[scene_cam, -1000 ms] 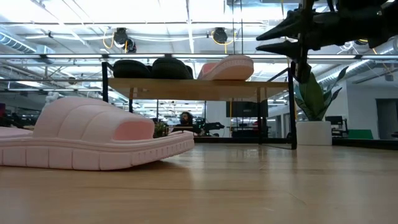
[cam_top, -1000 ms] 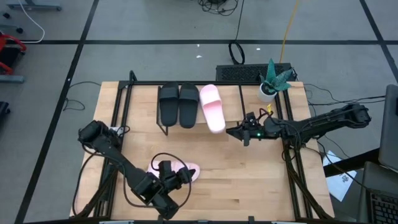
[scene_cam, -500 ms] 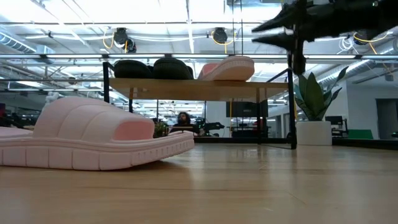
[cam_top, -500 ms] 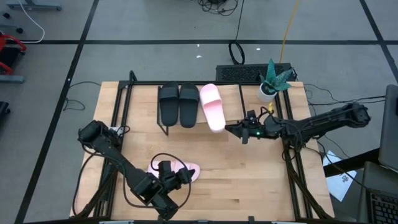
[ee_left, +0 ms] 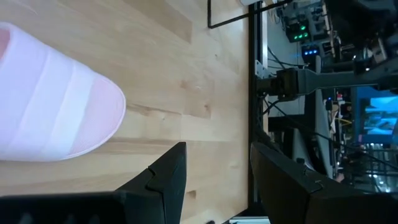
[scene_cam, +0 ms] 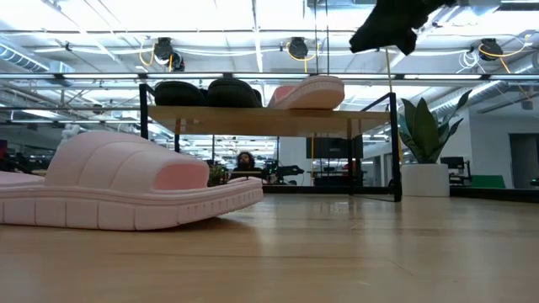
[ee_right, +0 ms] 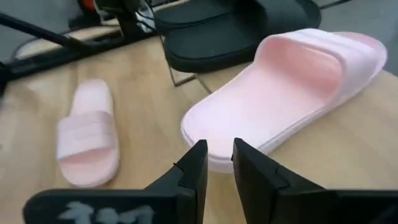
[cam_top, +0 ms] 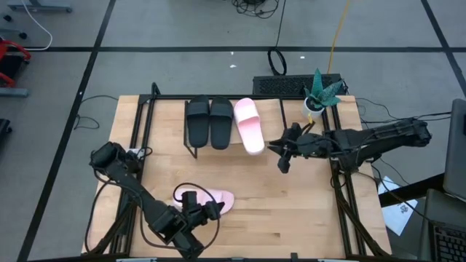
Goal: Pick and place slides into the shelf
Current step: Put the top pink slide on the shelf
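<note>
Lying flat on the tabletop (cam_top: 291, 211) near its front edge, the loose pink slide (cam_top: 206, 200) is the one still to be placed, and the left gripper (cam_top: 191, 216) hovers well above it — released, its fingers spread with bare wood showing between them in the left wrist view, and the slide's strap end (ee_left: 56, 115) just off to one side of the gap, not yet between the fingers. The slide's long axis runs across the tabletop, roughly side to side, so it lies crosswise to the slides already racked. Farther back, the shelf (cam_top: 271, 116) carries two black slides (cam_top: 209, 121) side by side and a second pink slide (cam_top: 249, 125) next to them; that pink one points front to back and its near end overhangs the shelf's front edge, tilted as the low view shows. The right gripper (cam_top: 284, 151) hovers just beside that overhanging end, above the tabletop, its fingers close together with only a narrow gap and holding nothing. By my reading the left arm is far the nearer to the loose slide, while the free shelf space lies on the right arm's side — a turn of the slide seems needed before it can sit alongside the others.
</note>
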Motion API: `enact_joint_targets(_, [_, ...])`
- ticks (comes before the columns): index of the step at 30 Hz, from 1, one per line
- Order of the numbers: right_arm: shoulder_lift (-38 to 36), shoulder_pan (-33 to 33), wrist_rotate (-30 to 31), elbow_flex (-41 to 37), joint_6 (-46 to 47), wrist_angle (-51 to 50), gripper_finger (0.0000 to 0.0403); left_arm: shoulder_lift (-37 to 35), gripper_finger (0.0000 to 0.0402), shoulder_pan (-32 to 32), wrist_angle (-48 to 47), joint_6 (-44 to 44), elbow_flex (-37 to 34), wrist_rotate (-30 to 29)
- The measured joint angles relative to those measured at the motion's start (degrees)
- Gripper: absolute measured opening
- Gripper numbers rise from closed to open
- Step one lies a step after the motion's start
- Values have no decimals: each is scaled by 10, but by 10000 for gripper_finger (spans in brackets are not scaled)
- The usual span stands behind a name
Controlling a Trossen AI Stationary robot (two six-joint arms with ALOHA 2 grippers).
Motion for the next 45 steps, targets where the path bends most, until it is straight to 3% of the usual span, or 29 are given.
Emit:
enact_joint_targets(11, [93, -22, -5, 11, -55, -26, 68, 0, 175, -6, -11, 5, 0, 0])
enact_joint_targets(20, [87, -22, -3, 41, -82, -45, 68, 0, 175, -10, -12, 0, 0, 0])
enact_joint_targets(28, [88, -37, 11, 50, -102, -141, 68, 0, 175, -10, -13, 0, 0, 0])
enact_joint_targets(45, [132, -63, -7, 50, -159, -76, 68, 0, 175, -7, -5, 0, 0, 0])
